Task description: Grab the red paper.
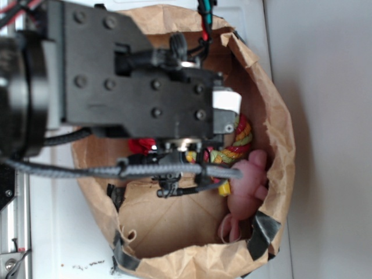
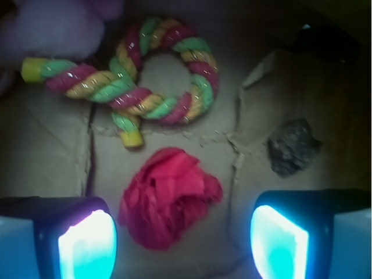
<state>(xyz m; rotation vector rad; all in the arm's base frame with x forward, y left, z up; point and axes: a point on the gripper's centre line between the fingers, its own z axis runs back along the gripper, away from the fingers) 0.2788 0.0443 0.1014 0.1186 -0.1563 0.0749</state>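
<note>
Red paper lay between the hand's spread fingers: light, soft, crushable. Best hold looked to be across its crumpled middle, squeezing gently.

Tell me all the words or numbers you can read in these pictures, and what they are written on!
There are none to read.
The crumpled bright red paper wad is plain, with no print showing.
The red, yellow and green twisted rope toy carries no label.
The brown paper bag shows no writing.
The black robot arm housing shows only screws, no readable markings.
</note>
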